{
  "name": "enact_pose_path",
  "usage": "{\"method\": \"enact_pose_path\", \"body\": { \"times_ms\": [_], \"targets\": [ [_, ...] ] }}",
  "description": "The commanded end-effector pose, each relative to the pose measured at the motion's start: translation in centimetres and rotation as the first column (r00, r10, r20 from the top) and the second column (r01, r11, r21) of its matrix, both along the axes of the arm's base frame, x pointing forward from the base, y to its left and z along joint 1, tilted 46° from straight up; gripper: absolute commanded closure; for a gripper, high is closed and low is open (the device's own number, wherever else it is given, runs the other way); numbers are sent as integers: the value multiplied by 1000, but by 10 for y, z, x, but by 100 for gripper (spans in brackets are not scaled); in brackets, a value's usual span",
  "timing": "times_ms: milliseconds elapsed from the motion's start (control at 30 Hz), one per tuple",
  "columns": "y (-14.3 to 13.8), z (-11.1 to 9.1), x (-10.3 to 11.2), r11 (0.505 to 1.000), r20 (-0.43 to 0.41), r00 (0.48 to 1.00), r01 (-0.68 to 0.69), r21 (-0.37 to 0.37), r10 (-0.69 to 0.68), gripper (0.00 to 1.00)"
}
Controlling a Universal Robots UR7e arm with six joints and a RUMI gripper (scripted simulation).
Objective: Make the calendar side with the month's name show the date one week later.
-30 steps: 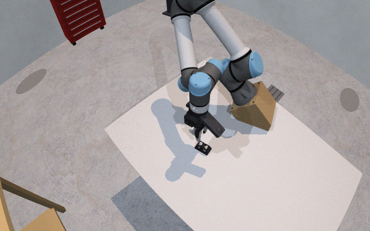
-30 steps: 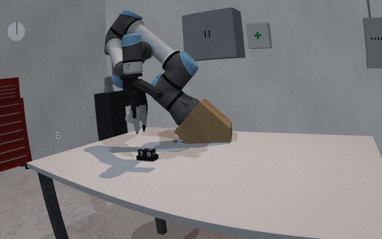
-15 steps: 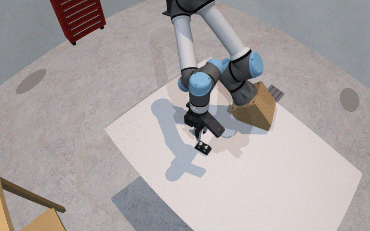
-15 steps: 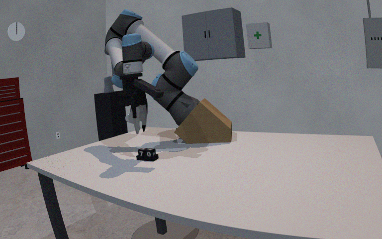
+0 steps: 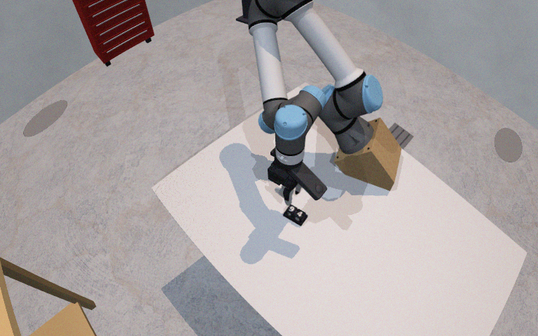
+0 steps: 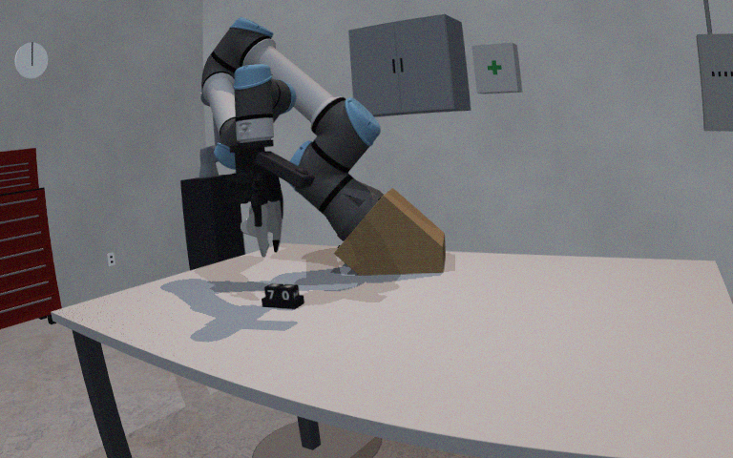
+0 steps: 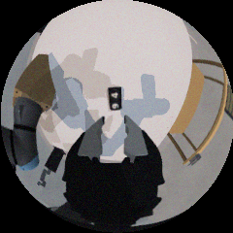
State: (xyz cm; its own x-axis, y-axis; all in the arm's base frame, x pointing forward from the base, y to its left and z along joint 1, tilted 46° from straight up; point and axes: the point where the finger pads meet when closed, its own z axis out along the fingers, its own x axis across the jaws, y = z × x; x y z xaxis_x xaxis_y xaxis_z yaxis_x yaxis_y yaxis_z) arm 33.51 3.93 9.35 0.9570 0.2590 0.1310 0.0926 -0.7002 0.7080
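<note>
The calendar (image 5: 295, 215) is a small black tray with two dark cubes sitting flat in it, side by side, on the white table. From above, the cubes' top faces read 9 (image 5: 291, 209) and 4 (image 5: 300, 214). In the exterior view the calendar's side (image 6: 282, 296) reads 7 and 0. It also shows in the wrist view (image 7: 115, 98), ahead of the fingers. My gripper (image 5: 289, 197) (image 6: 268, 248) hangs above the table just behind the calendar and clear of it. Its fingers point down, are narrowed with a gap between them, and hold nothing.
The arm's tan wedge-shaped base (image 5: 373, 158) stands on the table behind and to the right of the calendar. A red drawer cabinet (image 5: 113, 25) and a wooden frame (image 5: 39, 304) stand on the floor, off the table.
</note>
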Motion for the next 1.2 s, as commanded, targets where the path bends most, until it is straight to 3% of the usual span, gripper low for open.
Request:
{"method": "enact_pose_path", "body": {
  "times_ms": [0,1167],
  "targets": [
    [0,0,0,1000,1,1000,0,0,0,72],
    [-21,-21,9,1000,0,1000,-1,1,1,72]
  ]
}}
